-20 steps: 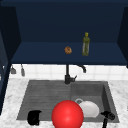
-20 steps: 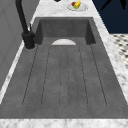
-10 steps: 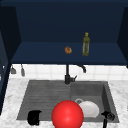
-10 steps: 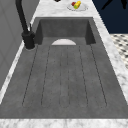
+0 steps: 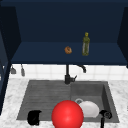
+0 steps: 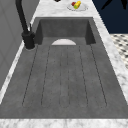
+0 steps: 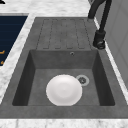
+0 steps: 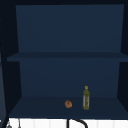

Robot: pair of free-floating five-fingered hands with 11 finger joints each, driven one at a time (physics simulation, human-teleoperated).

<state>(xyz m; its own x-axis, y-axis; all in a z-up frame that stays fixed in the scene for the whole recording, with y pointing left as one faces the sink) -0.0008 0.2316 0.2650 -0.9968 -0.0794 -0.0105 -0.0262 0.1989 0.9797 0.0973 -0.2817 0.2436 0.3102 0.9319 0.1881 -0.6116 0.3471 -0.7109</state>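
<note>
In the front view the left hand is seen at the near edge of the sink, over the ribbed draining side; it reads as a dark, rounded shape, and whether its fingers are released or clenched cannot be told. The right hand is seen at the near right corner of the basin, and the state of its fingers cannot be told either. A white plate lies flat on the basin floor, just beside the drain. The plate lies just to the left of the right hand and well apart from the left hand, so the right hand is the nearer. A large red ball is seen between the hands, overlapping the plate's left edge. A black tap stands at the far rim. On the shelf above, an orange fruit and an olive bottle are set apart.
</note>
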